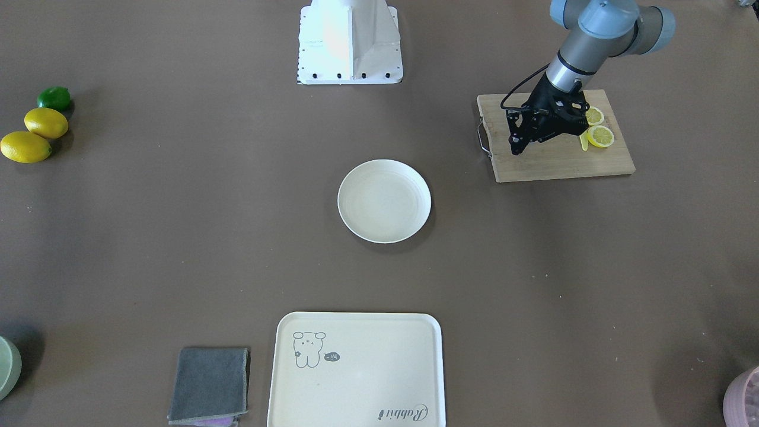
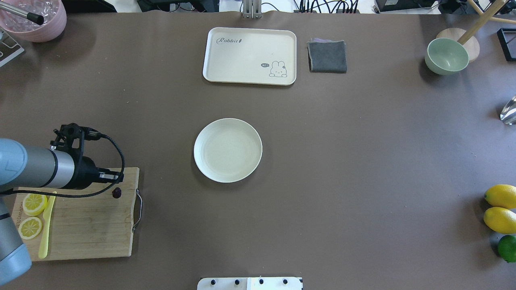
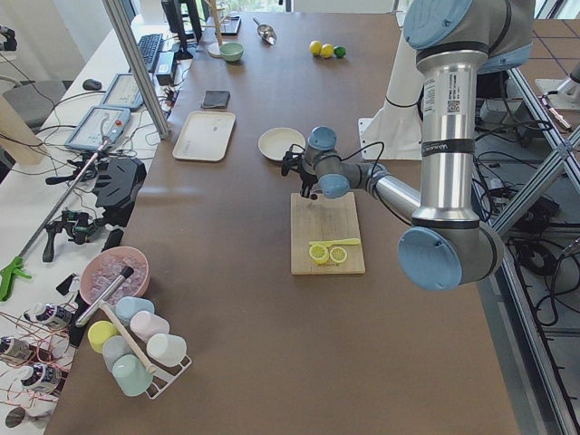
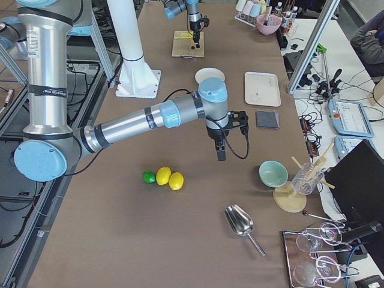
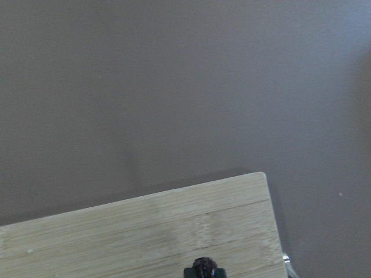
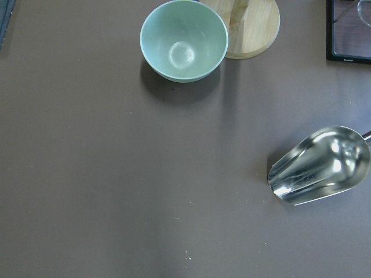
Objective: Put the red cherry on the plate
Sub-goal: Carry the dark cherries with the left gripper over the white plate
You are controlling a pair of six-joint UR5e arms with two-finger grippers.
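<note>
The red cherry [image 2: 117, 192] is a small dark blob at the tip of my left gripper [image 2: 117, 186], over the far right corner of the wooden cutting board [image 2: 88, 225]. In the left wrist view the cherry [image 5: 203, 266] sits pinched at the bottom edge, above the board's corner. My left gripper [image 1: 516, 148] looks shut on it. The round cream plate [image 2: 227, 150] lies empty in the middle of the table, well to the right of the board. My right gripper [image 4: 221, 153] shows only in the exterior right view, hanging over bare table; I cannot tell its state.
Two lemon slices [image 2: 33, 215] and a yellow knife [image 2: 46, 229] lie on the board's left part. A cream tray [image 2: 250, 56] and grey cloth [image 2: 327, 56] sit beyond the plate. A green bowl [image 2: 446, 56], whole lemons [image 2: 500, 207] and a lime are at the right.
</note>
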